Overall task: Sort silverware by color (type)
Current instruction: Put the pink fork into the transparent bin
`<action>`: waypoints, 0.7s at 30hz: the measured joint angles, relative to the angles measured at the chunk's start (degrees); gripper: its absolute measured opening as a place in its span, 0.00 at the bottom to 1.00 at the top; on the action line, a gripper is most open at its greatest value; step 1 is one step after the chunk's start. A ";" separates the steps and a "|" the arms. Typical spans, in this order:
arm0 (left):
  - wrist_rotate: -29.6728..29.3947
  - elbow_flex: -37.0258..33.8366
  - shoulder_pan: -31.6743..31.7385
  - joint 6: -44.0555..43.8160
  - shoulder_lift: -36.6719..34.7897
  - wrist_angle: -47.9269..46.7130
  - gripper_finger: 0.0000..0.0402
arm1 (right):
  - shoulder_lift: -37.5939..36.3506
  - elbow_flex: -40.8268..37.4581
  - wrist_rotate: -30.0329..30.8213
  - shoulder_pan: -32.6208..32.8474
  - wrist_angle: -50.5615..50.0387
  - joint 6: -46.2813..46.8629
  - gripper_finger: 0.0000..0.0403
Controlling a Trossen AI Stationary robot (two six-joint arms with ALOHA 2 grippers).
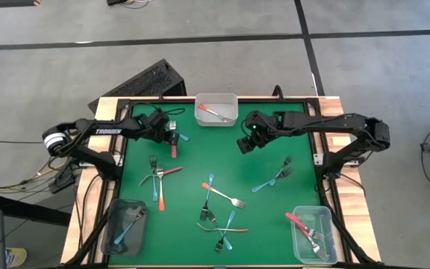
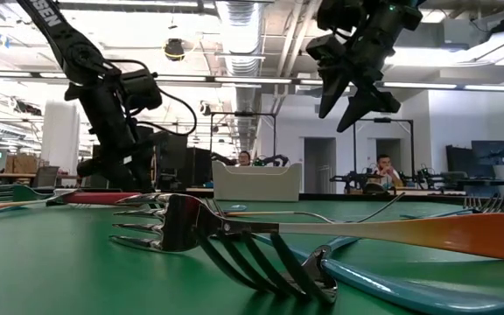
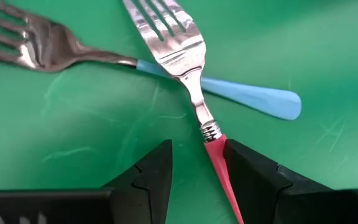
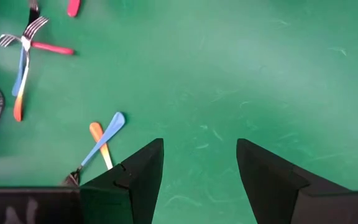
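Observation:
The silverware is small forks with coloured handles, scattered on the green mat (image 1: pixel 200 161). A red-handled fork (image 3: pixel 194 87) lies across a light-blue-handled fork (image 3: pixel 253 99) near the mat's far left. My left gripper (image 3: pixel 197 180) (image 1: pixel 172 137) is low over them, open and pointing steeply down, one finger on each side of the red handle (image 3: pixel 219 163). My right gripper (image 4: pixel 201 168) (image 1: pixel 243 144) hangs open, well above bare mat right of the far bin, with nothing between its fingers. My left gripper comes at the red-handled fork from above, its fingers standing across the handle just behind the metal collar (image 3: pixel 211 132). The handle runs close along the inner edge of one finger (image 3: pixel 244 171); I cannot tell whether it touches. The fork lies flat on the mat.
A clear bin (image 1: pixel 234 101) at the far middle holds one fork. A bin at the near left (image 1: pixel 114 232) holds a blue-handled fork and one at the near right (image 1: pixel 327 239) a red-handled one. Other forks lie in clusters (image 1: pixel 159 179) (image 1: pixel 222 200) (image 1: pixel 222 228) (image 1: pixel 275 175).

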 joint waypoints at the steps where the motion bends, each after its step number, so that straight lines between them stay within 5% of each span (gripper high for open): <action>1: 0.40 0.08 0.02 -0.89 -0.27 -0.25 0.34 | 0.00 0.00 0.00 -0.02 -0.06 0.31 0.56; 9: 0.97 3.57 0.24 -3.34 -1.63 -1.63 0.34 | -5.38 0.00 -1.40 0.60 -4.13 3.38 0.56; 21: -1.22 4.19 0.24 -5.14 2.72 3.02 0.34 | -8.65 0.00 4.44 5.30 -19.89 8.45 0.56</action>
